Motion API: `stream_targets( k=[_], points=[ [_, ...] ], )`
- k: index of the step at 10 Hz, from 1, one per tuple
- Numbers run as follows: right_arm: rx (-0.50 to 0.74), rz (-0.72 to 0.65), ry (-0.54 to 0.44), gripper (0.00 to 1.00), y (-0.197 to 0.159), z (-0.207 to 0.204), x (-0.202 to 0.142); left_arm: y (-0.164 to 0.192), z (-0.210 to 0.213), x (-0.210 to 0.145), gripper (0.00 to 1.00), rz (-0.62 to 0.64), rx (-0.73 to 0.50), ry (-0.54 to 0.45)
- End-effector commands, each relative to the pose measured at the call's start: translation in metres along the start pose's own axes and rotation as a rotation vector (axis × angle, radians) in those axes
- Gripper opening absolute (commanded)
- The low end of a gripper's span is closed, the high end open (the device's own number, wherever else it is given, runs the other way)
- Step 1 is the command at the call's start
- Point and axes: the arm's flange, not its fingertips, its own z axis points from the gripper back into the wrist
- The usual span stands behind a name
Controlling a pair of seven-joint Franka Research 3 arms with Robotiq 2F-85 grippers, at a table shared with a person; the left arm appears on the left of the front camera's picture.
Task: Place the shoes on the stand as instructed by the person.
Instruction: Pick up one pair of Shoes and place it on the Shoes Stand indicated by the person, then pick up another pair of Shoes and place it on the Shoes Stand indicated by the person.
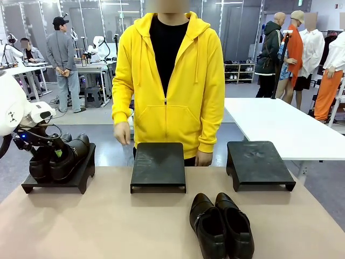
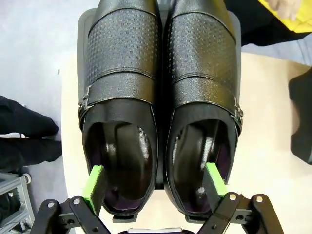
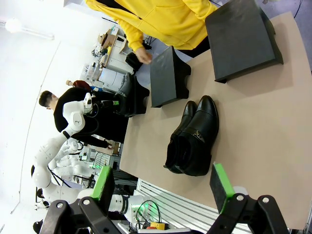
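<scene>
One pair of black textured shoes stands side by side on the left stand, toes towards the person. My left gripper is open above their heels, with one green-padded finger down in each shoe's opening and clear of the leather. A second dark glossy pair of shoes lies on the table at the front right, also seen under my open right gripper, which hangs well above the table with nothing in it.
Two bare black stands, a middle stand and a right stand, sit along the far edge. The person's hands are out to either side of the middle one. A white table stands behind on the right.
</scene>
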Motion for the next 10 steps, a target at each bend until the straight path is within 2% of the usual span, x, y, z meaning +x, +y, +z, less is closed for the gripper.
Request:
stream_targets(
  k=[1,9,10],
  points=[
    [0.008,0.004,-0.001,1.0,0.001,0.002,0.001,0.001,0.0,0.004,1.0,-0.006,0.006,-0.004],
    [0.008,0.004,-0.001,1.0,0.001,0.002,0.001,0.0,0.0,0.0,1.0,0.0,0.0,0.0],
    [0.008,0.004,-0.001,1.0,0.001,0.002,0.001,0.007,0.016,0.007,1.0,-0.005,-0.012,0.041]
  ],
)
